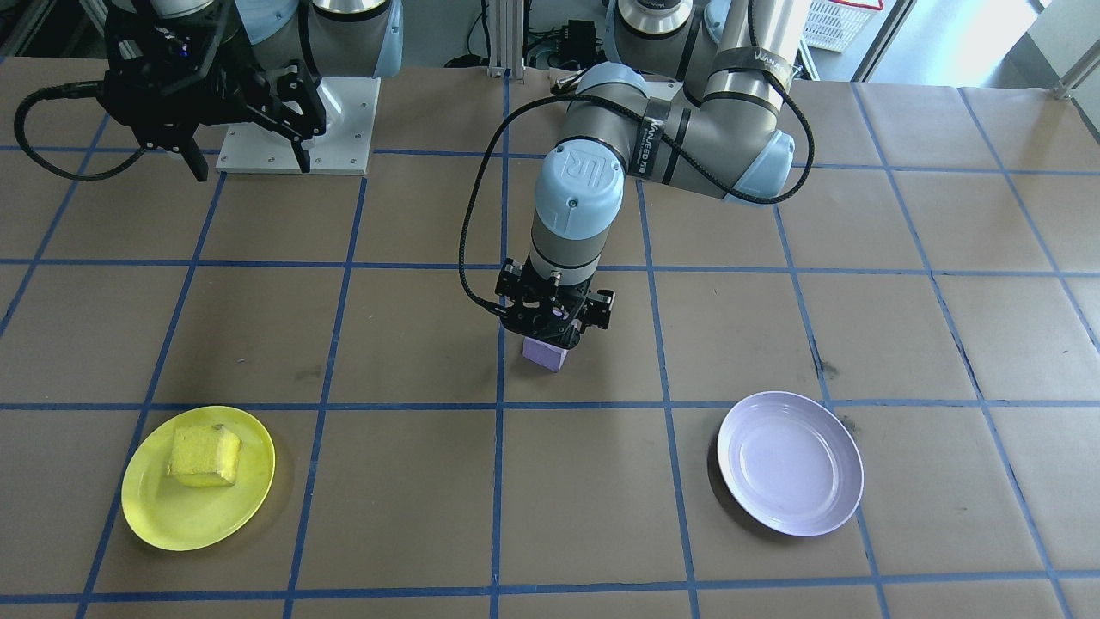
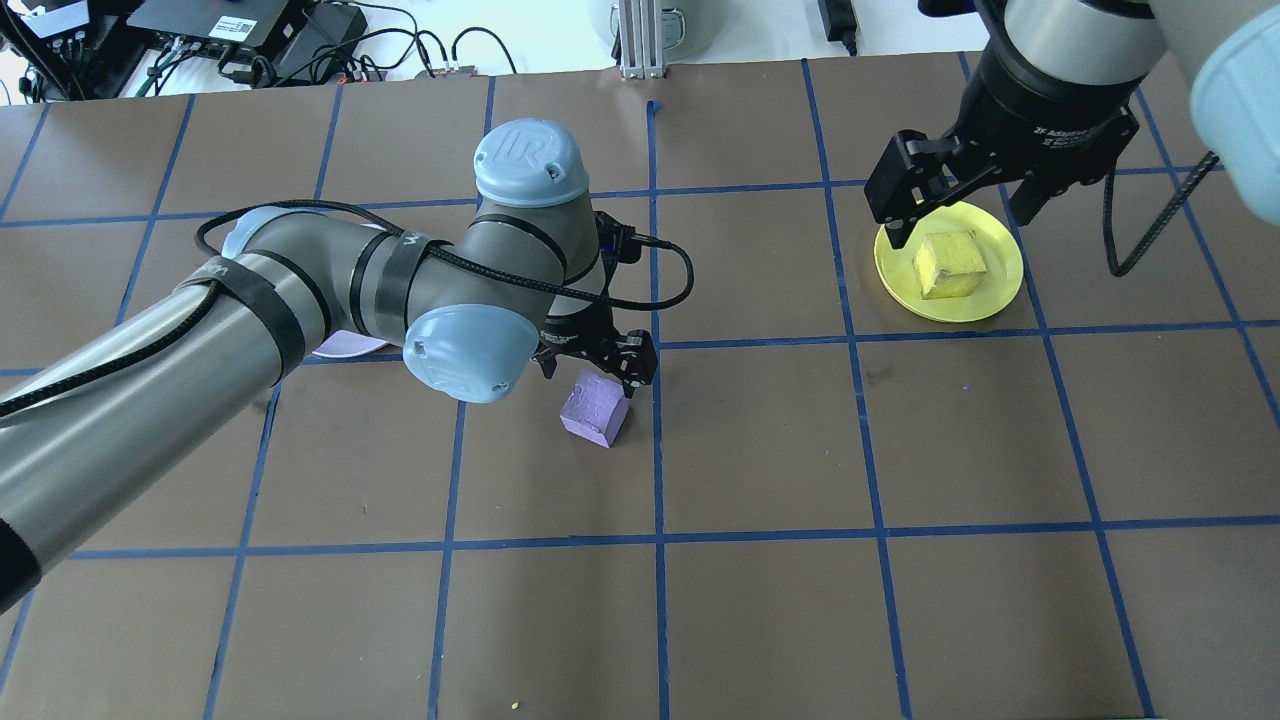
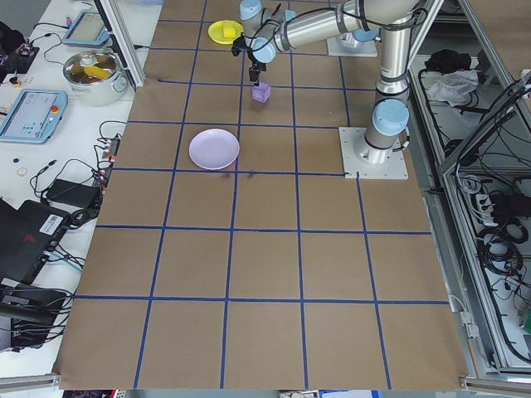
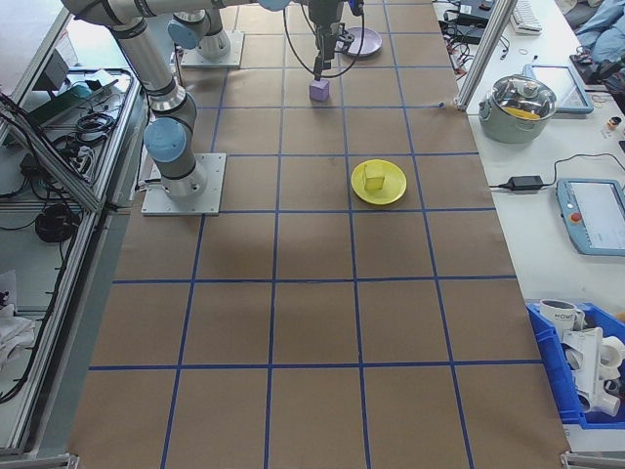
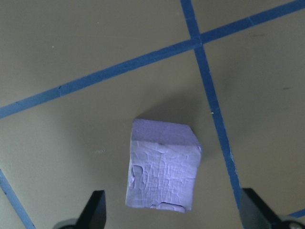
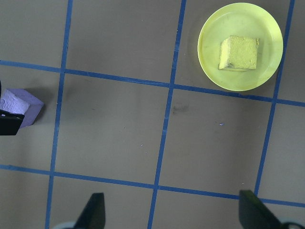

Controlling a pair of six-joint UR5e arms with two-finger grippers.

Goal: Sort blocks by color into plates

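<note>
Two plates well apart | we see lavender plate bare, yellow plate holding yellow block | left gripper jaws spread above purple block, corner-on to blue tape, open paper around | right gripper raised, spread, empty

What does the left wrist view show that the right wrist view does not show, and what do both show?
Only the left wrist view shows the whole purple block from close above, lying on the brown paper between the open fingertips of the left pincer. Only the right wrist view shows the yellow block in the yellow plate, far below the open right pincer. Both show the purple block and the blue tape lines; neither shows the lavender plate.
</note>
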